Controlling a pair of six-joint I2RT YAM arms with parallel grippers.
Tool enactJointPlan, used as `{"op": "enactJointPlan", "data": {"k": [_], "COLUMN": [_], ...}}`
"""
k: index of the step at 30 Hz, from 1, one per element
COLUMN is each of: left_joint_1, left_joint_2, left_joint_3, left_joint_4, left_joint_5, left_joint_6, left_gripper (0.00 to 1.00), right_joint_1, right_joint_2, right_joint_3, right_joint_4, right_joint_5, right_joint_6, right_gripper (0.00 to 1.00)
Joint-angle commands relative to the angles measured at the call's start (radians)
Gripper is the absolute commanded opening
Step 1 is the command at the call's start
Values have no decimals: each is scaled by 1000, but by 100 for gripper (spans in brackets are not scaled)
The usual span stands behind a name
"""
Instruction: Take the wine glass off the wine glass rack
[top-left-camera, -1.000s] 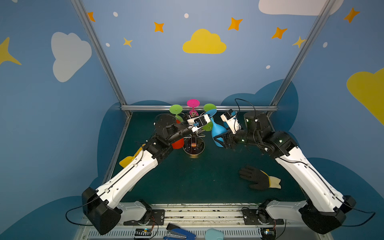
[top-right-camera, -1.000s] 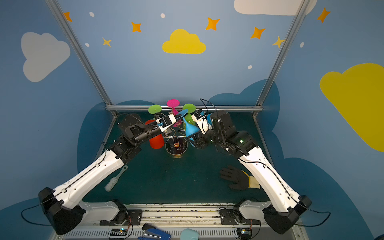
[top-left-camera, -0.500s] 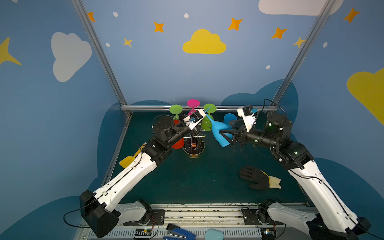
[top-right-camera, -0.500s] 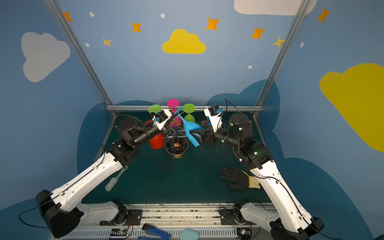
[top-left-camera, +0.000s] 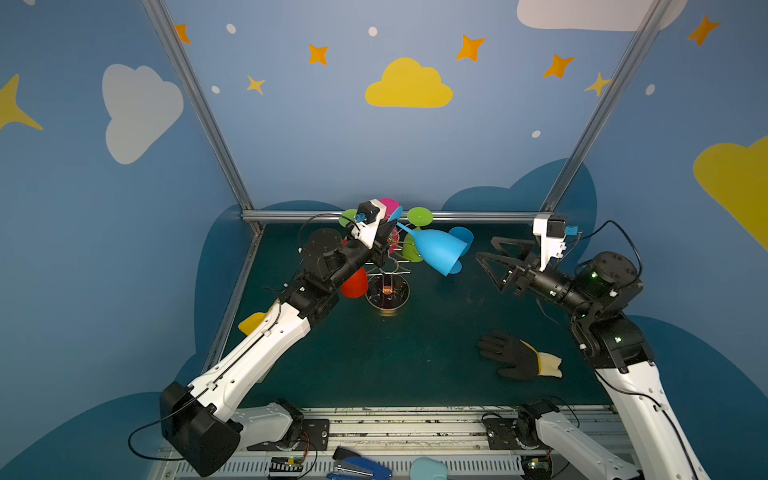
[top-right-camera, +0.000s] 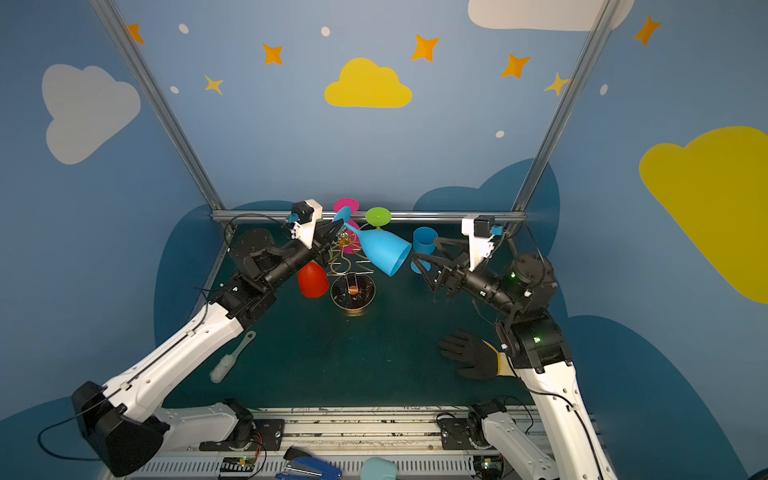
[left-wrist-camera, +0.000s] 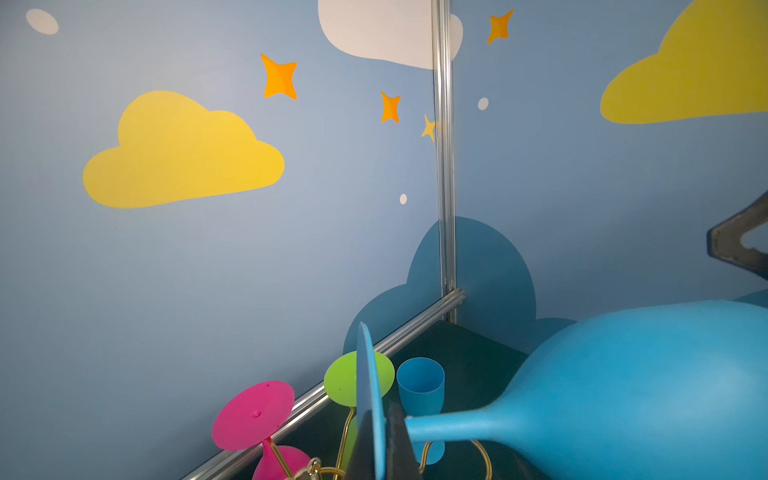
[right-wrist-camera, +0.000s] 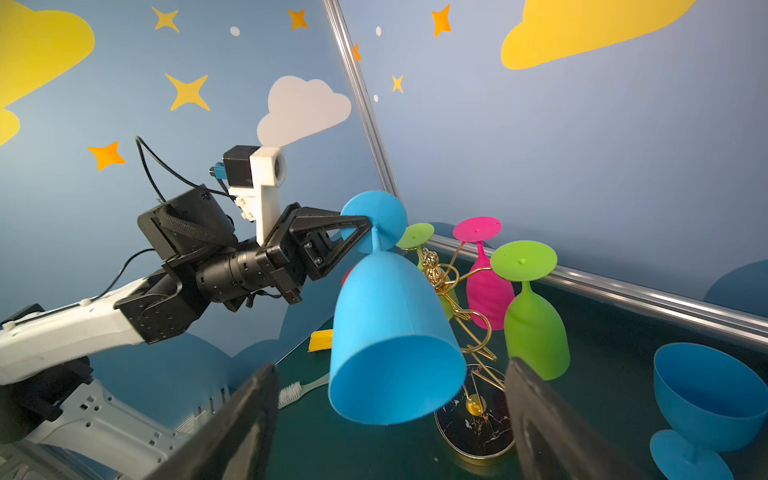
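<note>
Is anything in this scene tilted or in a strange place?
Yes. The blue glass hangs tilted, almost sideways, beside the rack, pinched only at its foot by the left tool. A black glove also lies on the table.

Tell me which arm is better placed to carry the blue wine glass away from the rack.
Left. The left claw is shut on the foot of the blue wine glass, holding it tilted by the wine glass rack. The right claw is open, apart from the bowl, holding nothing.
</note>
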Motion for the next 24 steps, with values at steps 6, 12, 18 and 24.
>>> {"op": "enactJointPlan", "data": {"k": [6,12,18,24], "left_joint_1": [14,18,28,35], "left_joint_2": [-23,-23,-20,-9], "left_joint_3": [-12,-15,-14,-13], "left_joint_4": [30,45,53,61], "left_joint_5": [64,111,142,147], "left_joint_6": [-108,-150,-179,-198], "left_gripper": [3,3,3,3], "right_joint_1": [-6,-4,4,17], "right_joint_2": [17,100,166,197], "right_joint_3": [-69,-54,-28,-9], "right_joint_4": [56,126,184,208], "right_joint_5": [-28,-54,-73,-75], "right_joint_6": [62,91,127,141], "right_gripper": [81,76,58,26]}}
